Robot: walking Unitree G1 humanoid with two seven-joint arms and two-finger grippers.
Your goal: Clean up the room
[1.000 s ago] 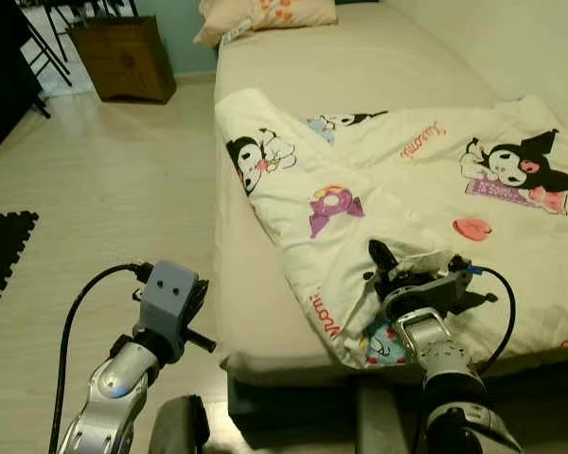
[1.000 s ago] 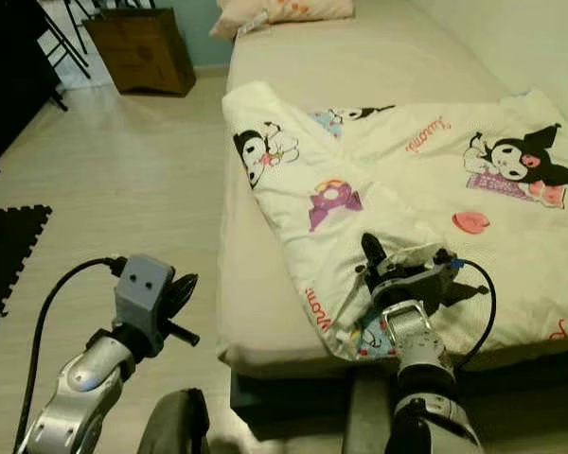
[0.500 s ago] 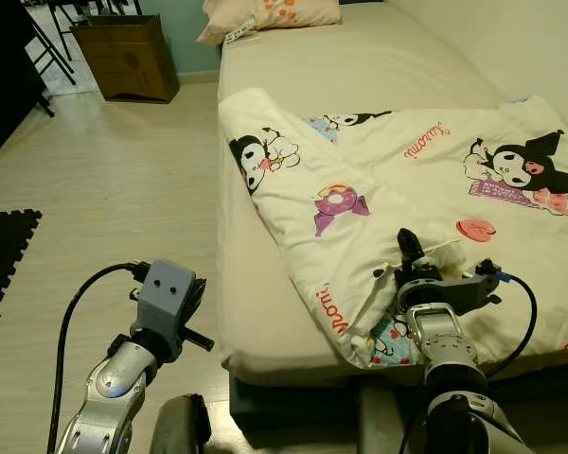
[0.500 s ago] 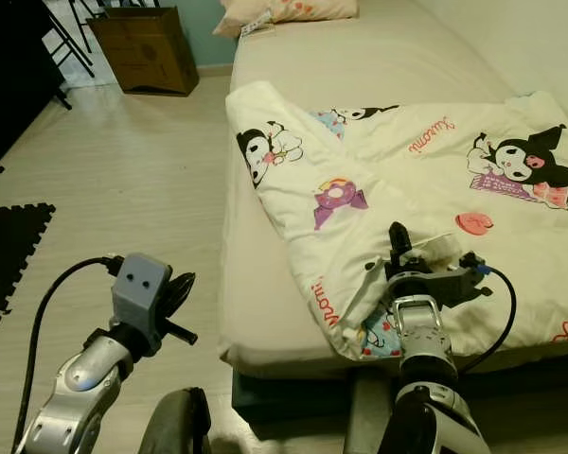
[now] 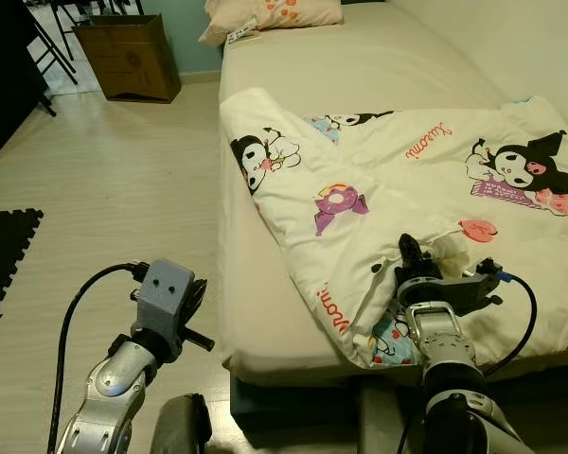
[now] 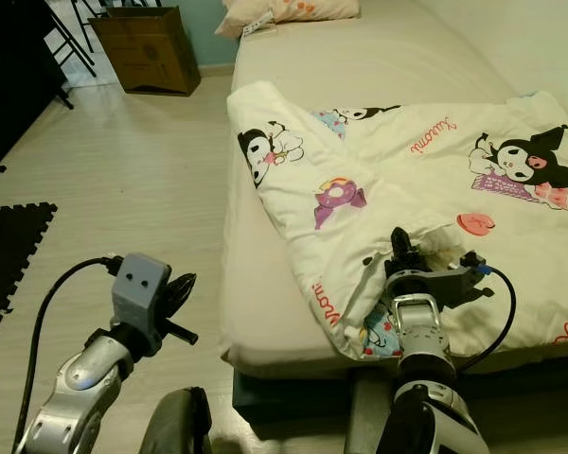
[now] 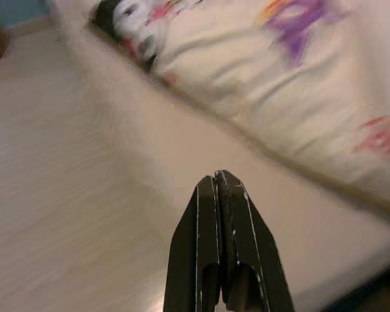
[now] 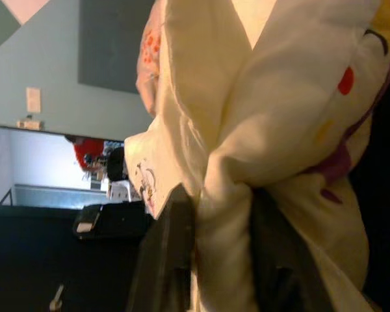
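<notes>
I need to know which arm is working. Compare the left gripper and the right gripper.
The left gripper is shut on nothing; the right gripper is shut on a fold of the blanket. The left hovers over the floor beside the bed; the right is at the bed's edge. Both have black fingers.

Right hand (image 5: 409, 257) seemingly clamped; left hand (image 7: 219, 188) closed, idle
</notes>
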